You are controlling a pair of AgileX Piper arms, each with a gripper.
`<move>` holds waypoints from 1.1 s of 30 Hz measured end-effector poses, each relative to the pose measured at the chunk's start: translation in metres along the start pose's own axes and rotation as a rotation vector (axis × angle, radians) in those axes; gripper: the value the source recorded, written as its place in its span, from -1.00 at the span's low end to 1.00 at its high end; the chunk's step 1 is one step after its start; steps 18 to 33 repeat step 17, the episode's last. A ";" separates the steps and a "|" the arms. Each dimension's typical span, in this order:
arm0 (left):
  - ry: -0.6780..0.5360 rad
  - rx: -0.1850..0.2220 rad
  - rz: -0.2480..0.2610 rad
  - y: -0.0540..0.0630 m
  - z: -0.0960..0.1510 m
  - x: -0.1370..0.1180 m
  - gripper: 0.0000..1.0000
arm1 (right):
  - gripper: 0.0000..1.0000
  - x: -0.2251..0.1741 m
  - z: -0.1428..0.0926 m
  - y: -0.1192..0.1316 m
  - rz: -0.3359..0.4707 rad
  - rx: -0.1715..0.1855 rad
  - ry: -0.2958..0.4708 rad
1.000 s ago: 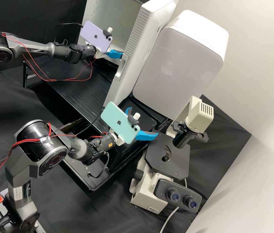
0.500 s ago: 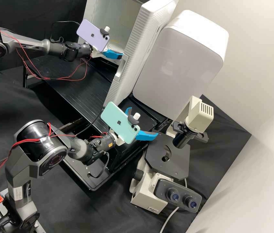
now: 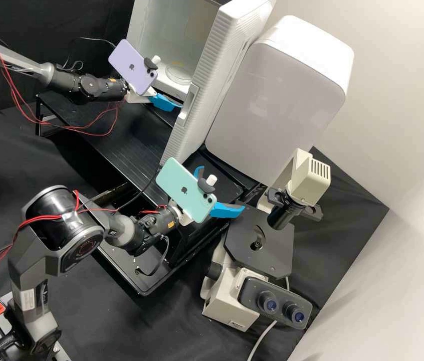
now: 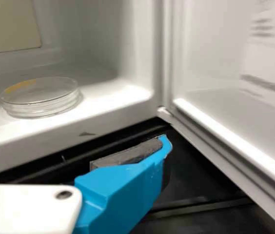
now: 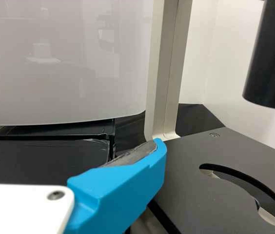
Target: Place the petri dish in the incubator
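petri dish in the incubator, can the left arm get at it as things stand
Probably yes. The petri dish sits on the incubator floor near its open front, the door stands wide, and the left tool hangs just outside the sill with nothing between them.

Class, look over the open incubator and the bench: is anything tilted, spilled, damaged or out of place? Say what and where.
Nothing stands out. The petri dish lies flat on the floor of the incubator with nothing spilled around it. The door is open, and the left gripper is just outside the opening.
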 end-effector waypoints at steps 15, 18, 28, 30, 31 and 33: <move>-0.158 0.014 0.062 -0.032 -0.003 -0.074 1.00 | 1.00 0.000 0.000 0.000 0.000 0.000 0.000; -0.164 0.014 0.077 -0.035 -0.004 -0.081 1.00 | 1.00 0.000 0.000 0.000 0.000 0.000 0.000; -0.164 0.014 0.077 -0.035 -0.004 -0.081 1.00 | 1.00 0.000 0.000 0.000 0.000 0.000 0.000; -0.164 0.014 0.077 -0.035 -0.004 -0.081 1.00 | 1.00 0.000 0.000 0.000 0.000 0.000 0.000; -0.164 0.014 0.077 -0.035 -0.004 -0.081 1.00 | 1.00 0.000 0.000 0.000 0.000 0.000 0.000; -0.164 0.014 0.077 -0.035 -0.004 -0.081 1.00 | 1.00 0.000 0.000 0.000 0.000 0.000 0.000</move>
